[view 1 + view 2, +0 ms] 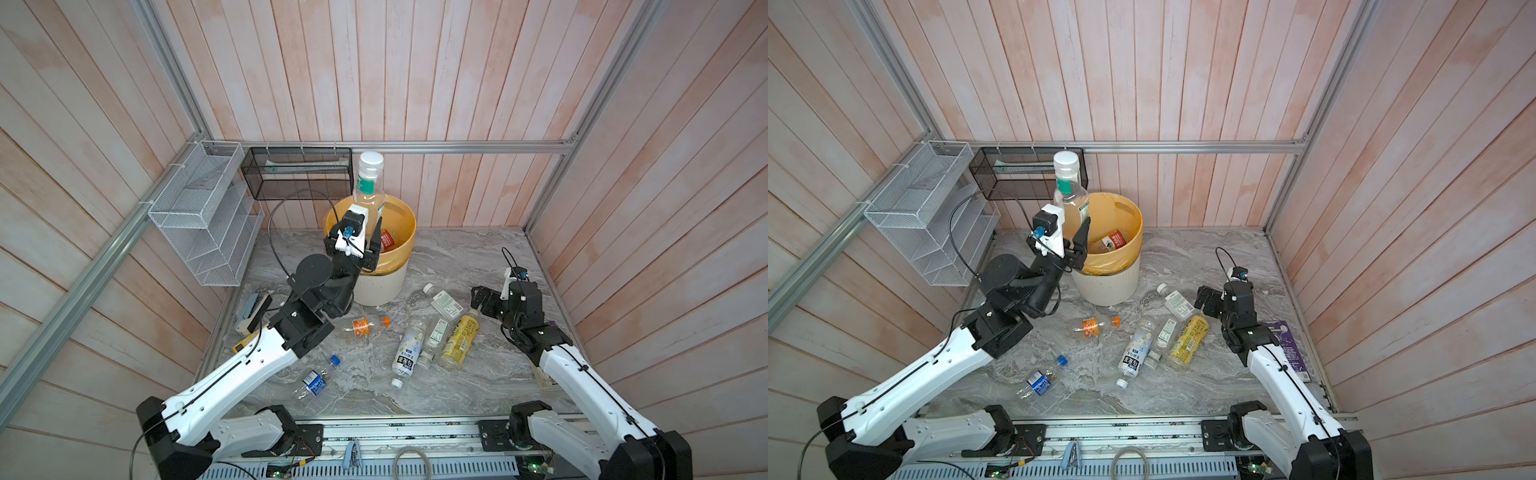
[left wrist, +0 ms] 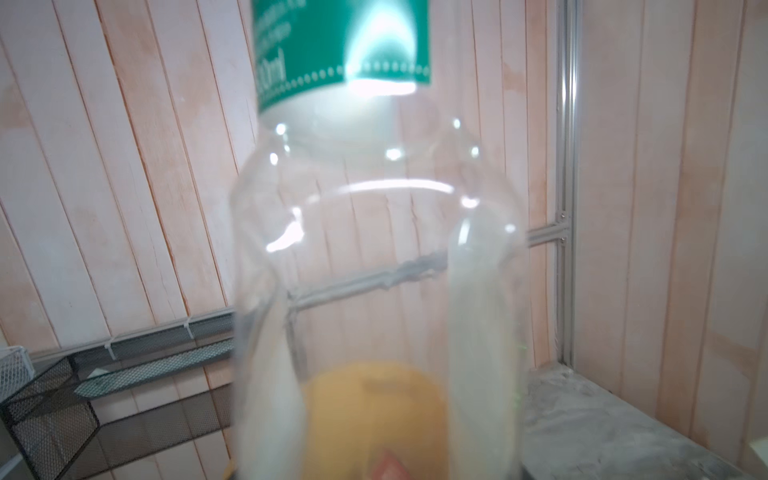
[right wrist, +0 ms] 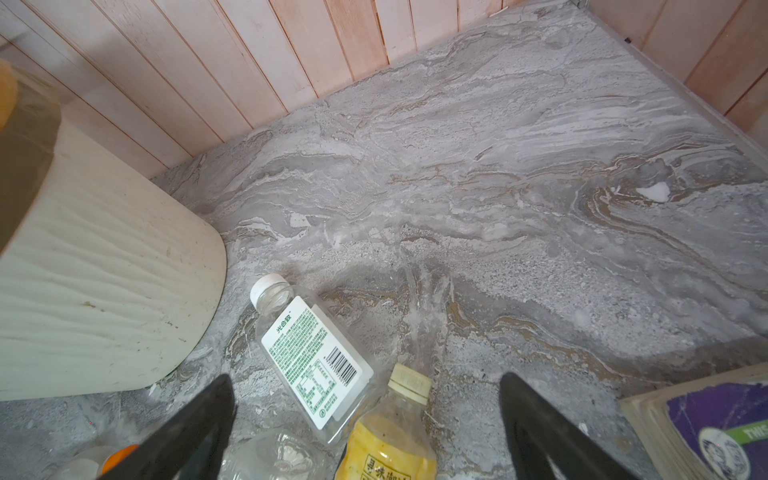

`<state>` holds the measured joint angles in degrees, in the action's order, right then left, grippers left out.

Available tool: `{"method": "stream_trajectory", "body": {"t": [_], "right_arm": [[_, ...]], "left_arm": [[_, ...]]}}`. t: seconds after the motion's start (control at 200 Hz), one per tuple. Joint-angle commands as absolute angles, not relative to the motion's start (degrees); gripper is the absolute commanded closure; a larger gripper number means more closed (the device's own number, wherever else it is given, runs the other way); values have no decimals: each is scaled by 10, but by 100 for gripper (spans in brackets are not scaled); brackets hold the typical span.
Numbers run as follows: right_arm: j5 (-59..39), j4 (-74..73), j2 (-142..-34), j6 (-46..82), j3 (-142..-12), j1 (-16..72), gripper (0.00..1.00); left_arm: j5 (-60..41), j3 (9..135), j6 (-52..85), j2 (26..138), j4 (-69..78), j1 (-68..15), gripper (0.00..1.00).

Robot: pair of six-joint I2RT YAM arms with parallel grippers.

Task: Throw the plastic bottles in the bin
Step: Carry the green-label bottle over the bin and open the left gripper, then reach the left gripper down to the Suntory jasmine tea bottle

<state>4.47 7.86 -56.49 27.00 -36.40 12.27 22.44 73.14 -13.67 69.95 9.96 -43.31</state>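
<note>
Your left claw (image 1: 1073, 224) grips the clear, green-labelled, white-capped plastic bottle (image 1: 1068, 183) upright over the cream ribbed bin (image 1: 1113, 286). Your right claw (image 3: 365, 380) hangs wide open beside the yellow bottle (image 3: 388, 444) lying on the table (image 3: 498, 208).

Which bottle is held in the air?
The tall clear green-labelled bottle with the white cap, upright in the left claw over the bin; the others lie on the marble or inside the bin.

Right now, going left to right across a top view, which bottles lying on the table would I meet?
Blue-labelled bottle → orange-labelled bottle → black-and-white-labelled bottle → two clear green-and-white-labelled bottles → yellow bottle.
</note>
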Motion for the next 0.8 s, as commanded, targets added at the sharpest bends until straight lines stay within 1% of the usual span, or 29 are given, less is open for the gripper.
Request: {"method": "stream_trajectory", "body": {"t": [0.0, 0.03, 0.07, 0.125, 0.185, 0.23, 0.245, 0.26, 0.275, 0.37, 0.435, 0.505, 0.61, 0.795], "right_arm": [[50, 90, -561, 269, -373, 122, 1], [48, 90, -561, 270, -374, 122, 1], [45, 90, -562, 269, -375, 121, 1], [41, 93, -560, 268, -379, 121, 1], [42, 95, -556, 266, -383, 122, 1], [47, 96, -551, 266, -383, 121, 1], [47, 96, -549, 265, -384, 122, 1], [49, 97, -548, 265, -384, 121, 1], [49, 98, -547, 265, -385, 121, 1], [52, 99, -543, 266, -385, 122, 1], [51, 99, -544, 268, -382, 121, 1], [50, 98, -550, 270, -380, 121, 1], [48, 95, -558, 273, -378, 121, 1], [43, 96, -566, 275, -379, 121, 1]], "left_arm": [[83, 820, -18, 786, -70, -355, 40], [47, 855, 0, 814, -118, -335, 39], [31, 891, 16, 846, -171, -316, 38], [23, 927, 18, 872, -217, -306, 31], [31, 944, 18, 874, -233, -305, 18], [33, 950, 15, 867, -235, -306, 12], [37, 952, 14, 862, -235, -306, 9], [41, 953, 14, 857, -233, -306, 2], [45, 953, 13, 852, -230, -307, 0], [75, 917, -5, 798, -177, -319, 0], [117, 884, -26, 762, -139, -341, 0], [144, 863, -37, 738, -134, -352, 0], [149, 824, -25, 711, -142, -352, 0], [138, 713, 12, 662, -151, -363, 0]]}}
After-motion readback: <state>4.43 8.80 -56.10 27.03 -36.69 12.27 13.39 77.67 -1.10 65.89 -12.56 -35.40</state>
